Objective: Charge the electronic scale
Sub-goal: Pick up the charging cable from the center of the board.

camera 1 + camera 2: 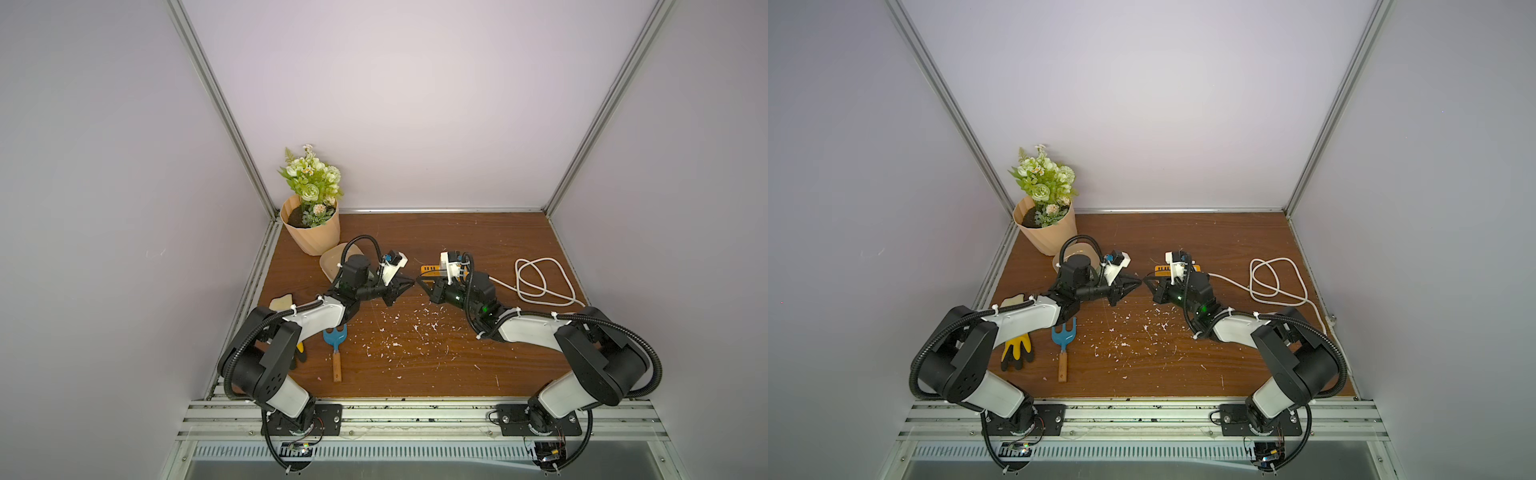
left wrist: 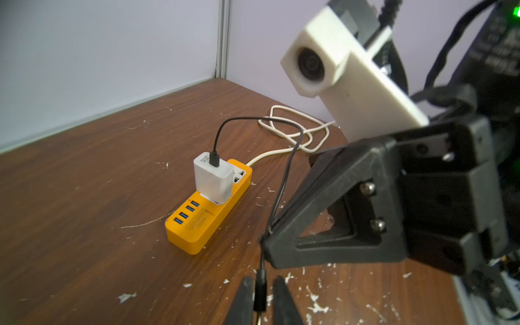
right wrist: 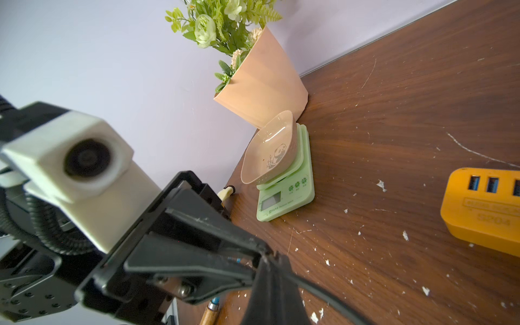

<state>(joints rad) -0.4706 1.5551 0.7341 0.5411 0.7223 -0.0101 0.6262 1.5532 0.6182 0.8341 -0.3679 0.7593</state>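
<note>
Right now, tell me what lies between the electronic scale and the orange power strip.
Only flecked, bare tabletop separates electronic scale from power strip, seen in the right wrist view.

Flowerpot (image 1: 311, 232), blue hand fork (image 1: 336, 345), glove (image 1: 1016, 351)

Lab robot cell — plain lilac wall panels (image 1: 395, 104), aluminium framing (image 1: 220, 104), scuffed wooden tabletop (image 1: 457, 245); left arm (image 1: 316, 320) and right arm (image 1: 528, 332) bolted to slotted rail (image 1: 415, 415) at its near edge.

1. An orange power strip (image 2: 208, 222) lies mid-frame on the wooden table (image 2: 84, 211), with a white cube charger (image 2: 213, 180) plugged into it.
2. A black cable (image 2: 284, 180) arcs from the charger into the right gripper (image 2: 266, 242), whose tips pinch it.
3. Its plug (image 2: 260, 292) hangs between the parted fingers of the left gripper (image 2: 262, 284).
</note>
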